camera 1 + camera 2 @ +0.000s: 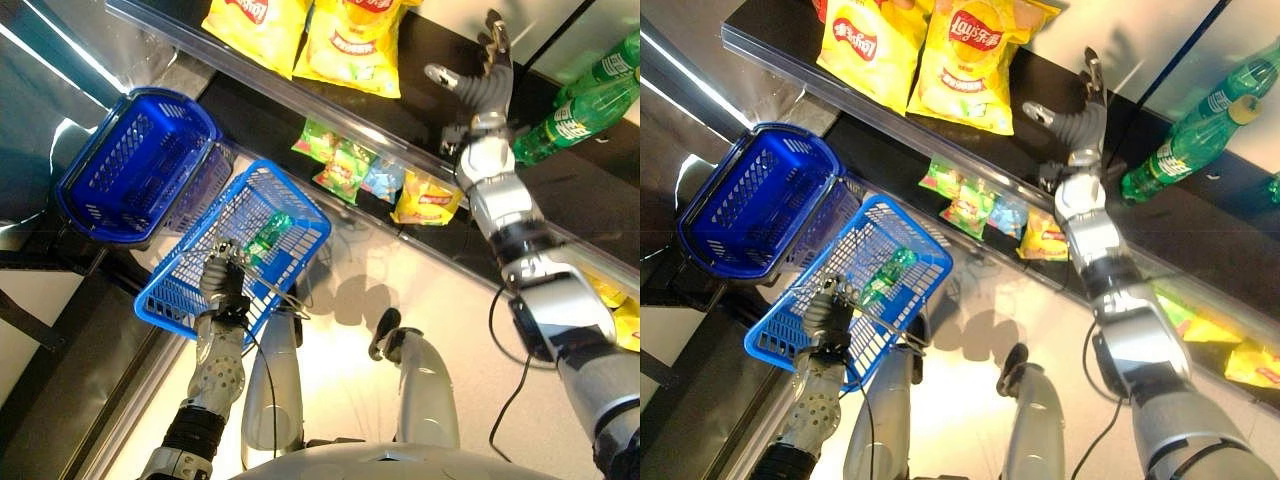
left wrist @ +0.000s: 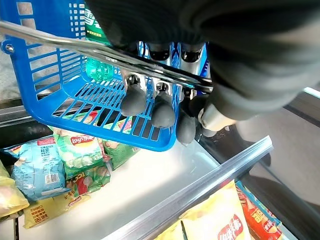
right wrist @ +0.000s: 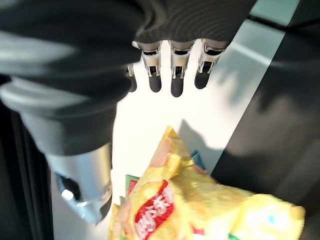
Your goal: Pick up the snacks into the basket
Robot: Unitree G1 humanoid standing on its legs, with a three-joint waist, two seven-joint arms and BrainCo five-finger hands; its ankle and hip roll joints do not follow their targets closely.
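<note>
Two hands: left hand fingers curled round basket handle; right hand open, apparently empty.

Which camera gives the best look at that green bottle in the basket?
The left eye view: the bottle lies whole inside the basket that the left hand holds. The right eye view shows it about as large; the left wrist view, just part behind the bars.

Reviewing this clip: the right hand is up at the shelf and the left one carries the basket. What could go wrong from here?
1. The open right hand is raised beside the large yellow crisp bags on the upper shelf, touching none; a sideways reach could knock one off instead of gripping it.
2. The left hand is curled round the wire handle of the tilted blue plastic basket; the green bottle inside might slide out.
</note>
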